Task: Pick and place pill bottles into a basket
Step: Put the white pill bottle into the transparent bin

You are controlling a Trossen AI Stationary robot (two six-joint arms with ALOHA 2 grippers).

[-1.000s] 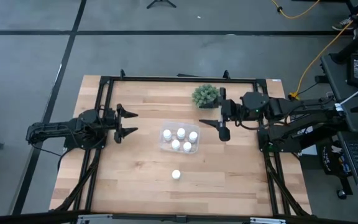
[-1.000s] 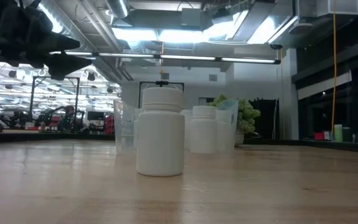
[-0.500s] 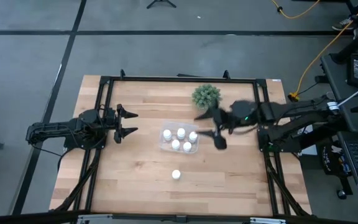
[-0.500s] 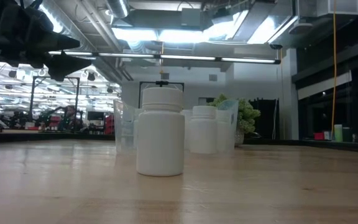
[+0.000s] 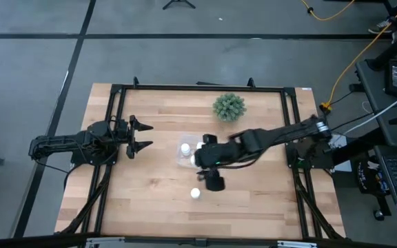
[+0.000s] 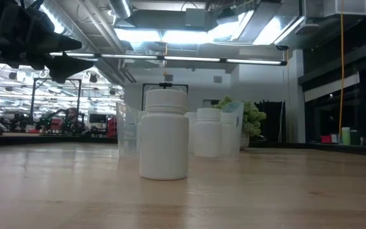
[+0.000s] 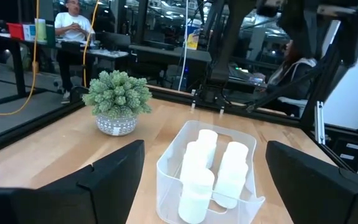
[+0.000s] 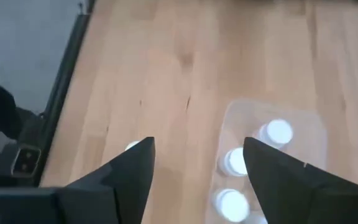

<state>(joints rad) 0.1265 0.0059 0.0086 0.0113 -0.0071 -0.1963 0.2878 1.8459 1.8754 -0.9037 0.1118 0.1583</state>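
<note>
I hold the right gripper (image 5: 209, 173), fingers wide apart, at frame centre above the basket (image 5: 182, 158), ready for the lone pill bottle (image 5: 195, 194) standing on the surface (image 5: 150, 200) just below it. The left gripper (image 5: 142, 136), also spread, waits at centre left.

My right pincer (image 8: 197, 168) is spread wide, above the bench (image 8: 166, 68). Basket (image 8: 309, 127) shows between and beyond my fingers, three white bottle caps (image 8: 277, 132) visible inside. One cap (image 8: 131, 146) peeks beside a finger.
</note>
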